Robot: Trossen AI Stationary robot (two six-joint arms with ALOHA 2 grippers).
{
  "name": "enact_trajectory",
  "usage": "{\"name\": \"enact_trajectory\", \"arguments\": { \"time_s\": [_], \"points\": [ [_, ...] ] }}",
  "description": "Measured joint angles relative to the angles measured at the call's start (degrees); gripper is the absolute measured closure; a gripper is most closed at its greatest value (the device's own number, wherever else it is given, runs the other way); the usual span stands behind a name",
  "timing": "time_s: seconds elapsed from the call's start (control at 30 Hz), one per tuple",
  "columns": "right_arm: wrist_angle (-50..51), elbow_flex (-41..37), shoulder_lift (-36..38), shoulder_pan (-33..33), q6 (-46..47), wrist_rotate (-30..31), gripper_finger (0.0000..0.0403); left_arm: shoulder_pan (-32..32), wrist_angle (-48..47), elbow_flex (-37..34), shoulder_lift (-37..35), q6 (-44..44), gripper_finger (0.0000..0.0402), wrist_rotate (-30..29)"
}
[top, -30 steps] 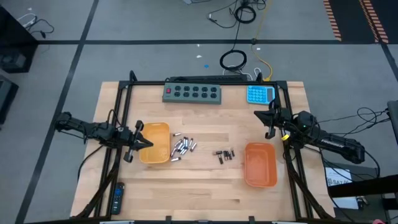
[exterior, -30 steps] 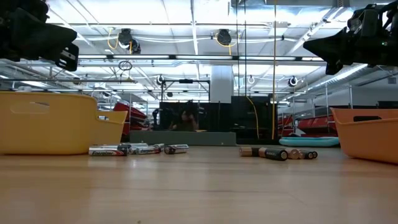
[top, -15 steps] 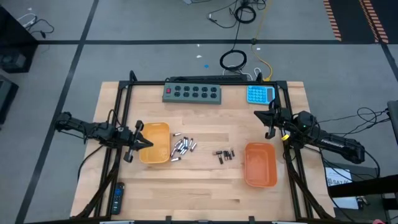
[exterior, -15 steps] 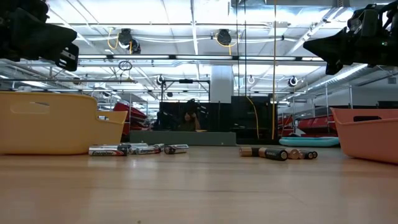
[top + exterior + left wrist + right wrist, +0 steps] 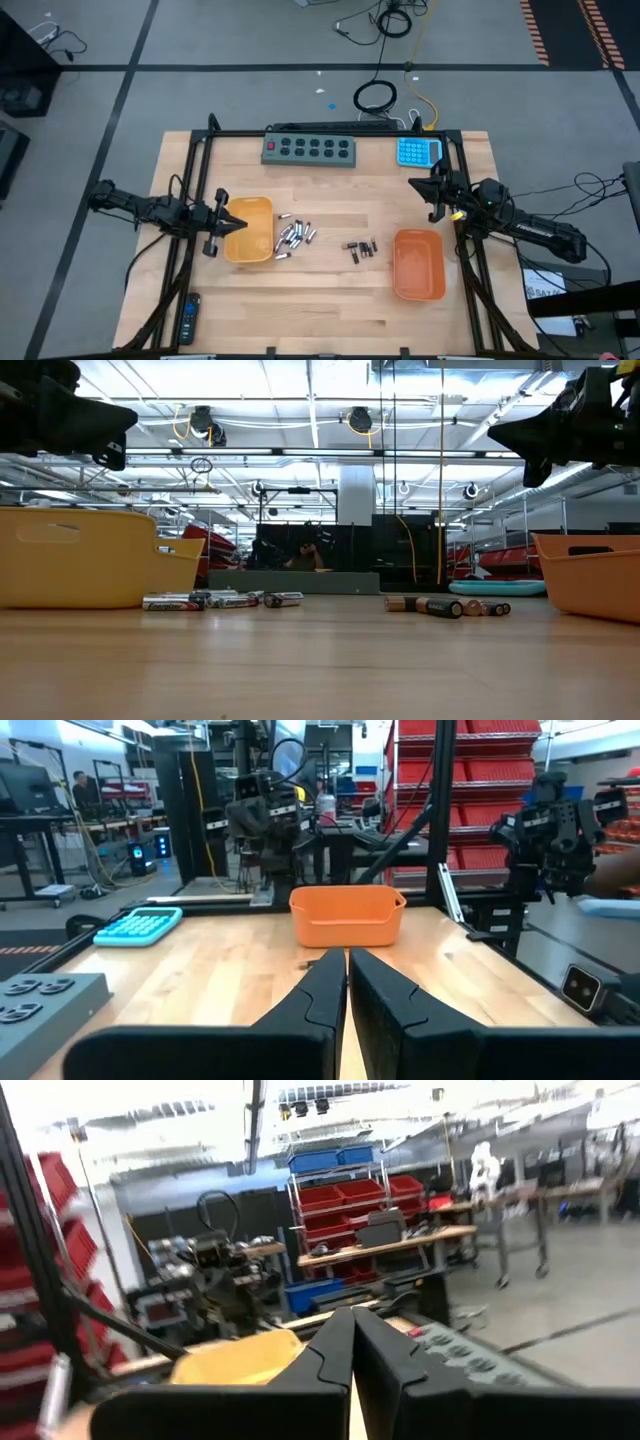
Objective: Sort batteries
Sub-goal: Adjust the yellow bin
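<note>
Your left gripper (image 5: 222, 224) has drifted slightly toward the back, still over the yellow tray (image 5: 250, 230) near the table's (image 5: 330, 300) left edge, fingers pressed together on nothing. Your right gripper (image 5: 434, 196), also closed and empty, hovers near the right edge behind the orange tray (image 5: 418, 264). The batteries (image 5: 293, 236) lie unsorted mid-table, silvery cells beside the yellow tray and the black cells (image 5: 360, 249) nearer the orange, so each arm probably has its pile close by.

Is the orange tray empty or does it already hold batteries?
Empty. In the high view the orange tray shows only bare floor; the batteries lie loose on the table.

Batteries (image 5: 293, 237) lie between two trays (image 5: 418, 264).
</note>
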State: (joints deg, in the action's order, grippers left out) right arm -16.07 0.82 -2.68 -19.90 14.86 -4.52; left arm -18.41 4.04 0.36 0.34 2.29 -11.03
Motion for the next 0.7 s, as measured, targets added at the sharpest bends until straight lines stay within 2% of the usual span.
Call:
{"name": "enact_trajectory", "arguments": {
  "time_s": [0.3,0.4,0.5,0.6,0.7],
  "points": [
    [0.6,0.0,0.0,0.0,1.4,0.0,0.0403,0.0,4.0,0.0,0.0,0.0,0.0372,-2.3],
    [0.9,0.0,0.0,0.0,2.1,0.1,0.0403,0.0,6.3,0.0,0.0,1.1,0.0372,-7.3],
    [-1.1,0.0,0.0,0.0,4.4,0.1,0.0403,0.0,7.7,0.0,0.0,1.4,0.0372,-8.5],
    [-2.9,0.0,0.0,0.0,7.7,0.0,0.0403,0.0,7.9,0.0,0.0,3.3,0.0372,-13.9],
    [-2.9,0.0,0.0,0.0,11.2,0.0,0.0403,0.0,7.5,0.0,0.0,2.2,0.0372,-14.6]
  ]
}}
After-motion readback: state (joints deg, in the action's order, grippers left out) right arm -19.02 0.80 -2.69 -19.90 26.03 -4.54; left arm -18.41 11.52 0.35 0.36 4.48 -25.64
